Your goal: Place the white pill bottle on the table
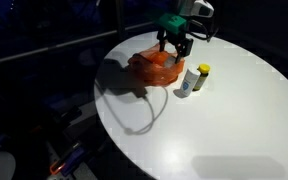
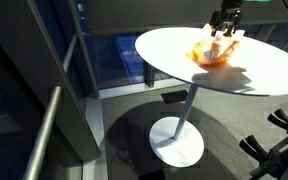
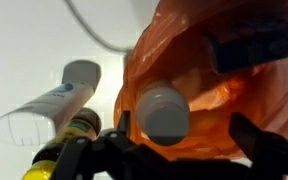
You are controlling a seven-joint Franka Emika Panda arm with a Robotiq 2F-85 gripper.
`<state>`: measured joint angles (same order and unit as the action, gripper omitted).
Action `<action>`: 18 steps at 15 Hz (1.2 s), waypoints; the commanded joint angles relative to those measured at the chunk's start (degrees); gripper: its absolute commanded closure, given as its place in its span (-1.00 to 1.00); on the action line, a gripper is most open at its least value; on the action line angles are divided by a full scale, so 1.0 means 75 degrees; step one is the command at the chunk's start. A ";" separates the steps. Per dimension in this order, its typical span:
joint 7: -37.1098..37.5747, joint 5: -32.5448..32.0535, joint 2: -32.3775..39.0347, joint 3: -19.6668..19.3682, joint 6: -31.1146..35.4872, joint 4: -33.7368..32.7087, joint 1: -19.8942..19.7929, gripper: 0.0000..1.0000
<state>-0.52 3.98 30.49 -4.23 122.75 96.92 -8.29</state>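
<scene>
While white pill bottle (image 3: 164,112) sits inside orange bag (image 3: 219,95) on table (image 1: 234,120), end effector (image 1: 177,49) hangs open abv it.

Round white tabletop (image 1: 234,120) in dark room. Gripper (image 1: 176,48) hangs over crumpled orange bag (image 1: 152,66), fingers pointing down. Yellow-capped bottle (image 1: 203,74) stands just beside bag, pale container (image 1: 187,83) close against it. Thin cable (image 1: 154,110) shadow loops across tabletop.

Bag: the orange plastic bag (image 1: 149,68) sits on the large round white table (image 1: 214,130).
In the bag: the small white plastic pill bottle (image 3: 164,112).
Just beside the bag: the dark bottle with a yellow cap (image 1: 202,76) and a white squeeze tube (image 3: 54,105), side by side.
</scene>
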 commanded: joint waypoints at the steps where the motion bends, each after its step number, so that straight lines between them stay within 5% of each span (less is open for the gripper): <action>1: -0.0221 0.0161 0.0182 0.0075 -0.0043 -0.0312 -0.0114 -1.00; 18: -0.0053 0.0009 0.0526 0.0114 -0.0031 -0.0750 0.0086 -1.00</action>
<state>-0.53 3.98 32.93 -3.48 122.76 93.76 -7.63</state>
